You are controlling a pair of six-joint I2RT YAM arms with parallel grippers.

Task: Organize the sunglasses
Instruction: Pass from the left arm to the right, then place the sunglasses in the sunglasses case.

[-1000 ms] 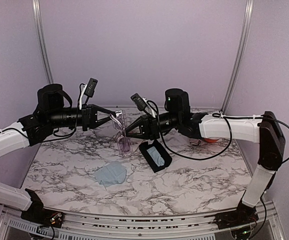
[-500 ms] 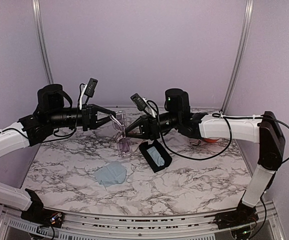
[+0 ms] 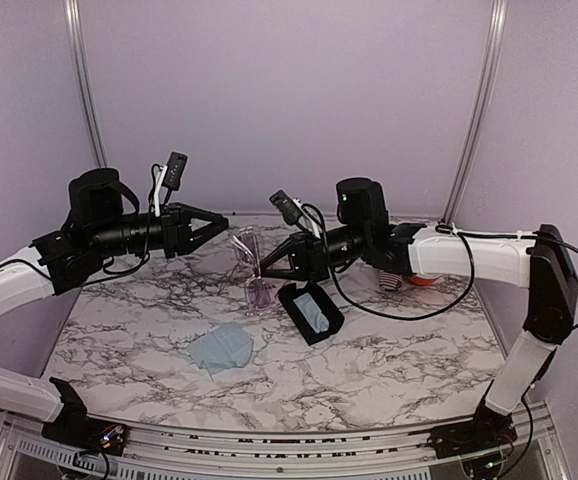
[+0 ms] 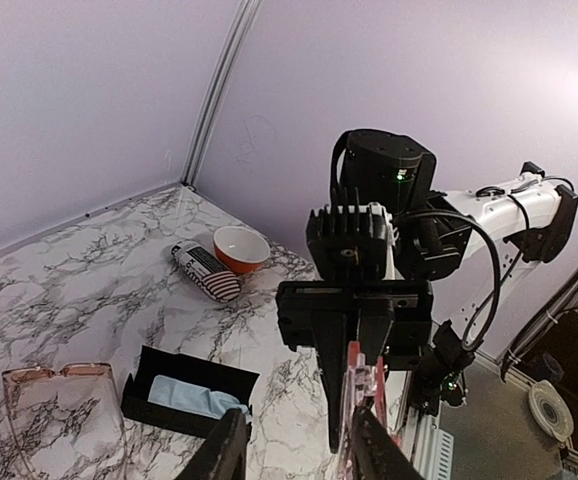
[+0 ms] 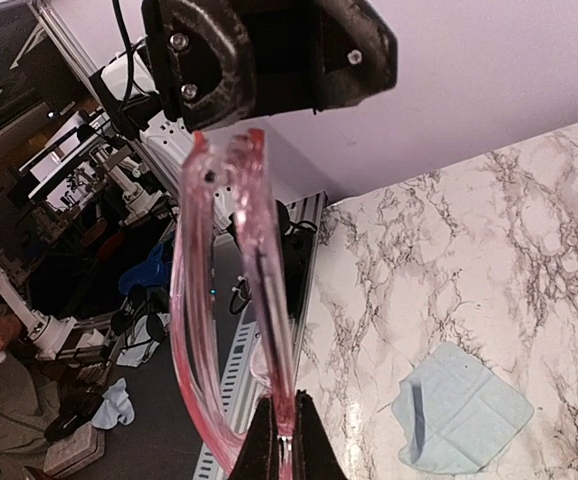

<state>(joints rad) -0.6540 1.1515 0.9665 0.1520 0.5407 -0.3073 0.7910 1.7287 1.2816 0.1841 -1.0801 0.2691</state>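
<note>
The clear pale-lilac translucent plastic-framed sunglasses [image 3: 246, 248] hang in the air over the marble table [image 3: 399, 350], between the two arms. The right gripper [image 3: 269, 268] is pressed together on the bridge of the frame. The frame's long axis runs upright through that pinch, one lens above the right fingers and one below. Its upper end points at the left gripper [image 3: 214, 222], whose fingers are spread, near the frame but not touching it. The right arm alone carries the pair. The open black oblong case [image 3: 311, 310] lies on the table just beside and below the right gripper, so lowering the pair there looks like the shorter path. The thin wire-framed pair with pinkish-brown lenses [image 4: 57, 374] lies flat on the marble beside that case.
</note>
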